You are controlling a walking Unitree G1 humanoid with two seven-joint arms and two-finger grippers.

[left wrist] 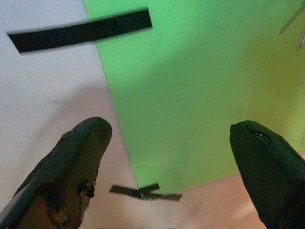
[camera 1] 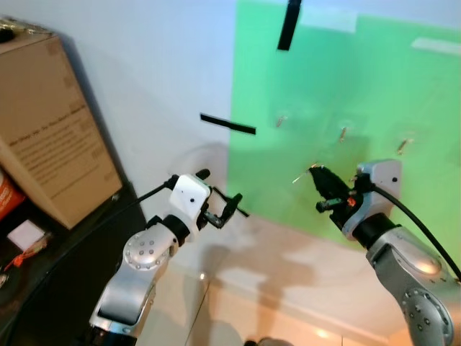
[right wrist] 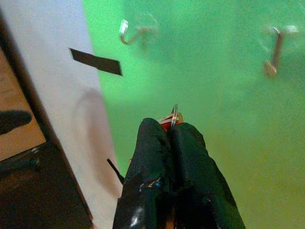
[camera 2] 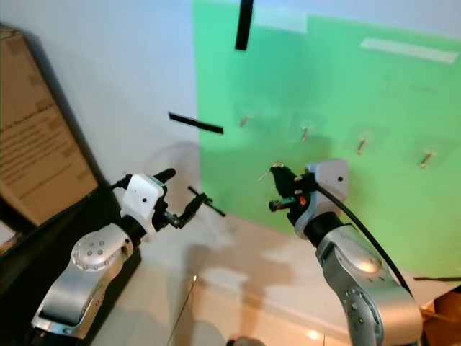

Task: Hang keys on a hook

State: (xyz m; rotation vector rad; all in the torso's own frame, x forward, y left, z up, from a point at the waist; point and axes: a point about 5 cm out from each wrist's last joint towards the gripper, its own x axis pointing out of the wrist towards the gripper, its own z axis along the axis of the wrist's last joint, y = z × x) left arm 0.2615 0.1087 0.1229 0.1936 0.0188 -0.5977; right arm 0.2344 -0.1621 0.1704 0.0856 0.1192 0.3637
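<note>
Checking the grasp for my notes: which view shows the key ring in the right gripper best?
The right wrist view: the key ring sticks out between the shut fingers of the right gripper, hooks ahead. In the eye views it is a thin glint.

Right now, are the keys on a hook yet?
Not yet. Done: the right pincer has the small silver key ring with a red tag pinched tight. In hand: it is raised toward the green wall panel, below the small metal hooks. Left: slip the ring over a hook and let go. The left pincer is open.
</note>
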